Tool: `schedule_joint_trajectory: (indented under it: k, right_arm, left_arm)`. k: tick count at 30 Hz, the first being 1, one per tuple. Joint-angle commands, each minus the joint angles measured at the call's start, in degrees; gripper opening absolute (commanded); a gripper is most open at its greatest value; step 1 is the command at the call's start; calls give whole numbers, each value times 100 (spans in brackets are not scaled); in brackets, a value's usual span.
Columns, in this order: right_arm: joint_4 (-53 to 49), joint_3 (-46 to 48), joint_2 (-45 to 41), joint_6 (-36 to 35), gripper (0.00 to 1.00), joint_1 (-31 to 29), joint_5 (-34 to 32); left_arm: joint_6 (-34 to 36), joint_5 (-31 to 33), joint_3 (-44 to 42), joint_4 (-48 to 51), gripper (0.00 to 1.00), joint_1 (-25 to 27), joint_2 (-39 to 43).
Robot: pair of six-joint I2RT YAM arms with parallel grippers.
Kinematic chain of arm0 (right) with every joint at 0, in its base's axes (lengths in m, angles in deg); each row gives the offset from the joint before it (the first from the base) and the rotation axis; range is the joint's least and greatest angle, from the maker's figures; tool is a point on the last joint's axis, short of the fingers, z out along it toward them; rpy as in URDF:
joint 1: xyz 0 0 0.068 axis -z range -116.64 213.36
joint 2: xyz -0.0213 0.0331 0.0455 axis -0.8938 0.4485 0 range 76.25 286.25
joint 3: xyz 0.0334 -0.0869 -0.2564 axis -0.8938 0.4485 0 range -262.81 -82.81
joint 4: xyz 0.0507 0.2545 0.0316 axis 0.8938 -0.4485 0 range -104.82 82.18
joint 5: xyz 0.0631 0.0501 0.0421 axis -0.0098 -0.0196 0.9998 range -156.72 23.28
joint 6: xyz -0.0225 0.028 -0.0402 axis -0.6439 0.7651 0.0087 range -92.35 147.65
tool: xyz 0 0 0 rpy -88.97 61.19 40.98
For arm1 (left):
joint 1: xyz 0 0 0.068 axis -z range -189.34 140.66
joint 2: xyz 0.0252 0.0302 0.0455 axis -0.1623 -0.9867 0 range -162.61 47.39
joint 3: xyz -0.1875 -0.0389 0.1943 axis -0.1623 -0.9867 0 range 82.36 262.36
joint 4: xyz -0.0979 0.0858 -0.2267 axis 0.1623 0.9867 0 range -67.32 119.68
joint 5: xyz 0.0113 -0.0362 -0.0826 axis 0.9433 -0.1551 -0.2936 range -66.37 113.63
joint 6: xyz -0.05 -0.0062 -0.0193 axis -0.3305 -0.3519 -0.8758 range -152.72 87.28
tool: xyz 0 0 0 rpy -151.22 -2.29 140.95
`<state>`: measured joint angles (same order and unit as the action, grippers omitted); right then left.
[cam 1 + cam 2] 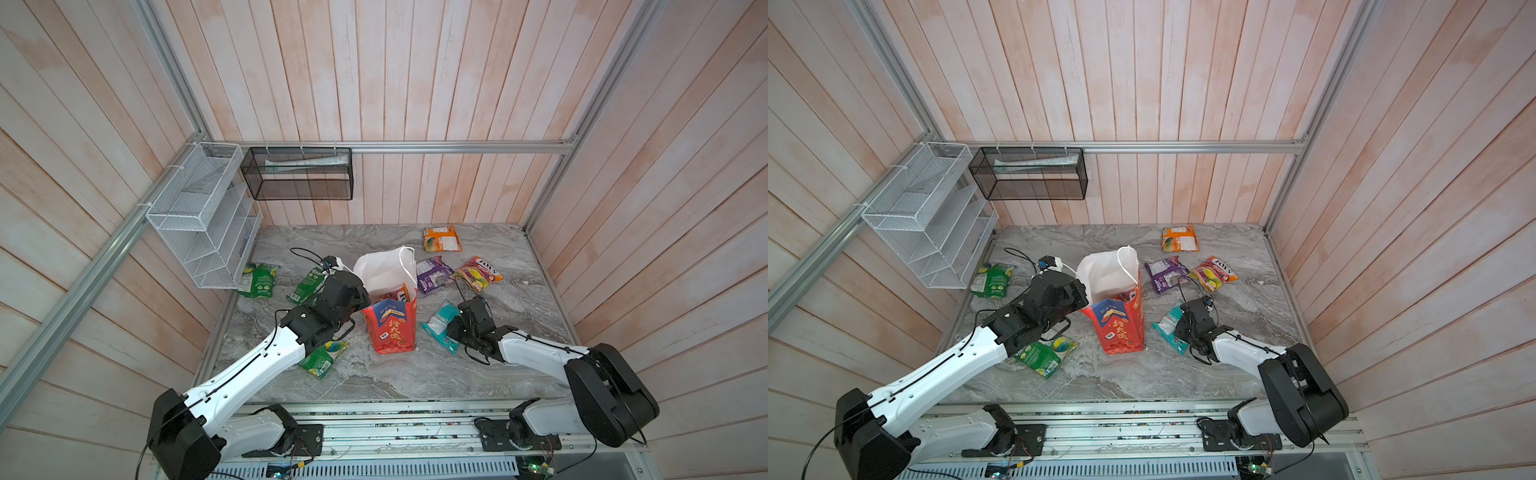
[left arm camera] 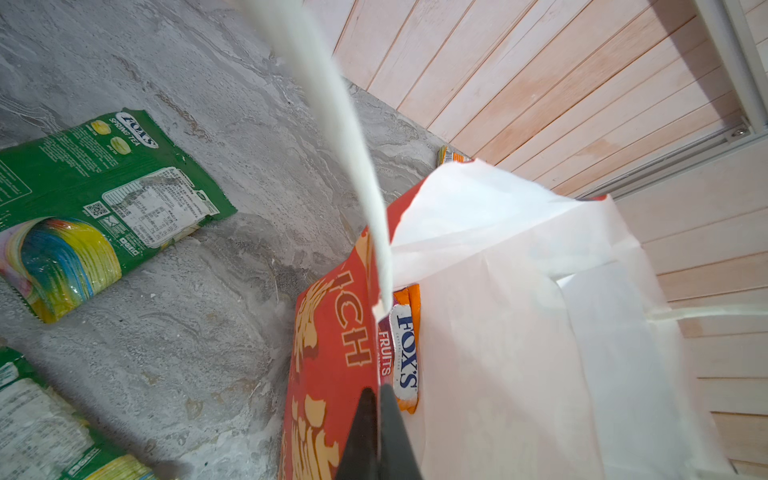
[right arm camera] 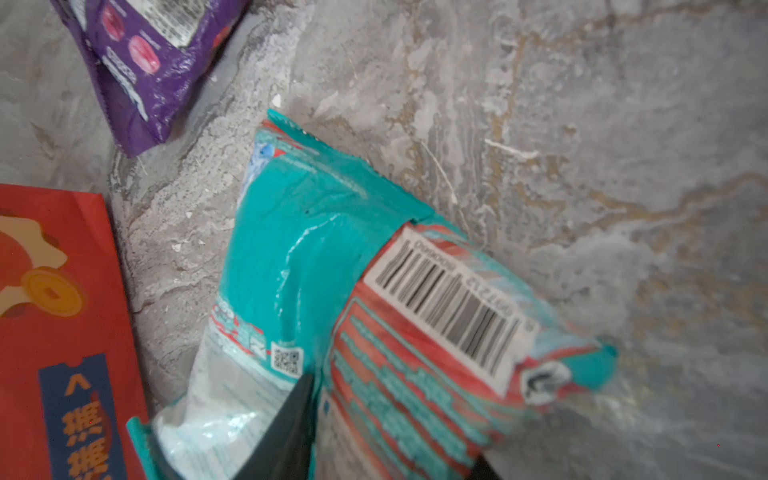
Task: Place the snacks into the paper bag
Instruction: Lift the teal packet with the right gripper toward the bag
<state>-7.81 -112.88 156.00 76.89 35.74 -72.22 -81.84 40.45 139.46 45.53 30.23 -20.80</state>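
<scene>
The red paper bag (image 1: 390, 328) (image 2: 332, 374) stands upright mid-table, its white lining open. My left gripper (image 2: 378, 399) is shut on the bag's left rim. A FOX'S packet (image 2: 405, 353) stands inside the bag. Just right of the bag lies a teal packet (image 1: 436, 326) (image 3: 316, 249). My right gripper (image 3: 386, 424) is closing on it, a bunched fold between the fingers. Loose on the table lie three green packets (image 1: 257, 280) (image 1: 307, 284) (image 1: 324, 357), a purple one (image 1: 432, 274), an orange one (image 1: 441, 239) and an orange-pink FOX'S one (image 1: 478, 274).
A white wire rack (image 1: 203, 216) hangs on the left wall and a black mesh basket (image 1: 297, 174) on the back rail. Wooden walls close in the marble table (image 1: 395, 382) on three sides.
</scene>
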Motion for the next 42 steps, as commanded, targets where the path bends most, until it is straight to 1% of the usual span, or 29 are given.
schedule_joint_trajectory:
  k: [1,3,4,10,11,12,14,16,23,29,33,36,38,42]
  right_arm:
    - [-613,199,194,-315,31,37,270]
    - [-672,198,30,-359,30,37,244]
    - [-662,211,-87,-402,26,35,226]
    - [-809,337,-916,-579,18,37,-117]
    - [-801,368,-1049,-613,12,37,-125]
    - [-806,392,-1168,-661,10,41,-127]
    - [-786,452,-1450,-790,10,39,-146]
    - [-784,519,-1711,-774,10,37,-247]
    - [-901,659,-2622,-898,10,37,-298]
    - [-1203,660,-3351,-883,10,37,-451]
    - [-1319,676,-3908,-778,10,37,-382]
    - [-1529,500,-4325,-657,10,37,-318]
    - [-1781,243,-4613,-644,10,36,-274]
    - [-2102,-362,-5028,-643,10,35,-402]
  left_arm:
    - [105,42,40,114,0,24,-106]
    - [105,32,40,106,0,24,-108]
    - [105,23,30,105,0,24,-115]
    - [157,-51,52,107,0,24,-87]
    - [166,-69,50,108,0,24,-71]
    - [166,-82,48,100,0,24,-51]
    - [188,-117,48,96,0,24,-3]
    - [219,-143,53,91,0,24,37]
    - [290,-349,33,21,0,16,207]
    - [246,-486,-22,-60,0,24,305]
    - [210,-539,-28,-64,0,24,330]
    - [210,-544,-22,-44,0,22,340]
    - [210,-548,-24,-52,0,23,328]
    - [196,-587,-20,-53,0,29,286]
